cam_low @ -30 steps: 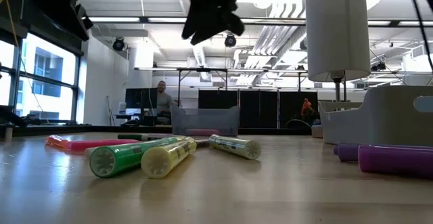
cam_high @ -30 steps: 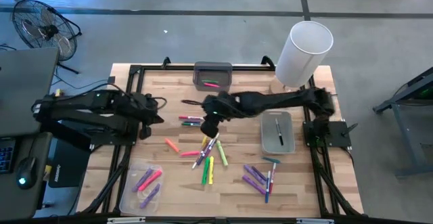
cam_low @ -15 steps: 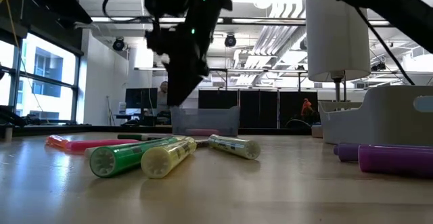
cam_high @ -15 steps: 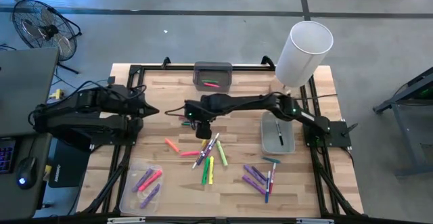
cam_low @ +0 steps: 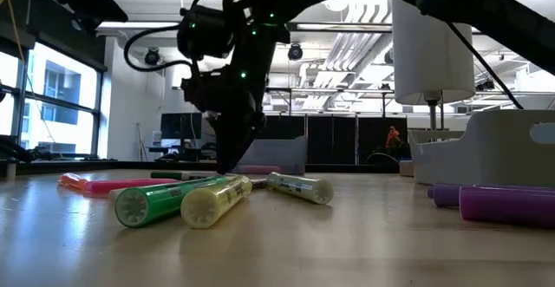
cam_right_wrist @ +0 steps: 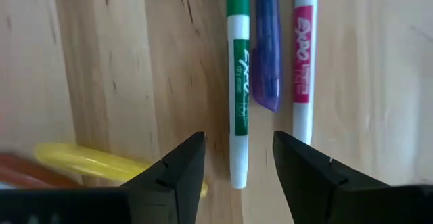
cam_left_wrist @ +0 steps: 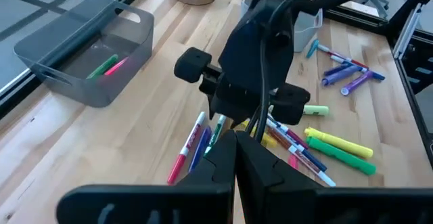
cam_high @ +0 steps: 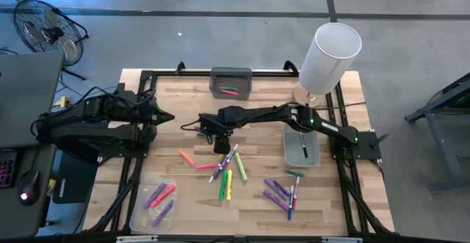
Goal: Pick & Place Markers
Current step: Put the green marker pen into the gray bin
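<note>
The markers (cam_high: 225,171) lay scattered over the middle of the wooden table (cam_high: 176,100), with a purple and blue group (cam_high: 280,193) nearer the front right. Three thin markers lay side by side under the right gripper (cam_right_wrist: 238,158): a green one (cam_right_wrist: 237,82), a purple one (cam_right_wrist: 266,45) and a pink one (cam_right_wrist: 304,61), all flat on the wood. The right gripper's fingers (cam_right_wrist: 177,170) were spread apart, one on each side of the green marker's end, holding nothing. In the low view the gripper (cam_low: 227,161) reached down to the table surface behind a thick green marker (cam_low: 169,199) and a yellow one (cam_low: 217,199).

A grey bin (cam_high: 230,74) at the back edge held a green and a pink marker. A clear tray (cam_high: 139,217) at the front left held pink and purple markers. A grey tray (cam_high: 314,155) at the right held one dark marker. A white cylinder (cam_high: 329,56) stood at the back right.

The left gripper (cam_high: 167,118) waited at the left of the table, clenched and empty.
</note>
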Tool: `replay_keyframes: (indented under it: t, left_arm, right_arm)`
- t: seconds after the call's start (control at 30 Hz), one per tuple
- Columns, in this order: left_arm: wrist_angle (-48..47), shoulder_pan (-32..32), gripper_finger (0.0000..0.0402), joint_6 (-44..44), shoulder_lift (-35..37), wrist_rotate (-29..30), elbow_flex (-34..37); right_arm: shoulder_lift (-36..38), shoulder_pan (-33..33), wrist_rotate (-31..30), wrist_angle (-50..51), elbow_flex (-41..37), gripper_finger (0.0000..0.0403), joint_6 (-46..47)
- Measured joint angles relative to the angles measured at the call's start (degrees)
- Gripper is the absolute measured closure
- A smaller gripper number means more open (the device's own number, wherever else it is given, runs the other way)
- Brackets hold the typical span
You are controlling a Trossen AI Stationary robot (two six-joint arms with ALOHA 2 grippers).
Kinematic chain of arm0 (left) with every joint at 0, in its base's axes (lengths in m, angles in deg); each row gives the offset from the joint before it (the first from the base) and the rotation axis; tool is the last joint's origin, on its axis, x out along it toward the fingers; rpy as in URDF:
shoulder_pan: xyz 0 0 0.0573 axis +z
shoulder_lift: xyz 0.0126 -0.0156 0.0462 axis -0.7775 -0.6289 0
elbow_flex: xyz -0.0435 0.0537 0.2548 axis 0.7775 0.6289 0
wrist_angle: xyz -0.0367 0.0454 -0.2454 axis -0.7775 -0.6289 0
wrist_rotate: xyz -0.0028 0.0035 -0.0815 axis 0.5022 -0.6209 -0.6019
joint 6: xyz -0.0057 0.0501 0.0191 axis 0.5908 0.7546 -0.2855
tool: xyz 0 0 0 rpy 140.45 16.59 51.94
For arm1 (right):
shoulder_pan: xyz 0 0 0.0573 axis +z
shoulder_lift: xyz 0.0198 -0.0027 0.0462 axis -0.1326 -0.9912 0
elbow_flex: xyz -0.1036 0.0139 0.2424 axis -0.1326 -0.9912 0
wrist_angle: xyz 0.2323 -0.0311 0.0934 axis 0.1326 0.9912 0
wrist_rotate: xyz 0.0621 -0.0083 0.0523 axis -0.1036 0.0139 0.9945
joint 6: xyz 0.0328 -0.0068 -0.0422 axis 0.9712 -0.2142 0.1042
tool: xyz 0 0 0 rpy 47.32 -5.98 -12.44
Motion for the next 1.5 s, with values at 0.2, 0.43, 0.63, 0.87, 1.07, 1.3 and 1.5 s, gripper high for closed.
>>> replay_keyframes:
  t: [0.2,0.43,0.63,0.87,1.07,1.3,1.5]
  left_arm:
    - [0.0,0.0,0.0401,-0.3,0.0,-0.6,0.0]
    - [-0.1,0.0,0.0401,-0.8,0.0,-0.7,0.0]
    - [-0.1,0.0,0.0401,-1.4,0.0,-0.7,0.0]
    - [-0.1,0.0,0.0401,-1.4,0.0,-0.7,0.0]
    - [-0.1,0.0,0.0401,-1.4,0.0,-0.6,0.0]
    - [-0.1,0.0,0.0401,-1.5,0.0,-0.5,0.0]
    - [-0.1,0.0,0.0401,-1.5,-0.5,-0.1,0.0]
  right_arm:
    - [-1.6,0.0,-0.3,-0.5,0.1,0.0257,0.2]
    - [-1.7,0.0,-0.6,-0.9,0.1,0.0306,-0.2]
    - [-1.7,0.0,1.2,-1.6,0.1,0.0381,-1.2]
    - [-1.6,0.0,1.0,-2.5,0.2,0.0383,-0.6]
    - [1.6,-0.1,1.6,-2.6,0.2,0.0393,3.1]
    - [9.4,-0.1,1.7,0.2,0.2,0.0393,6.1]
    - [18.2,-0.1,1.6,1.6,-4.6,0.0388,9.8]
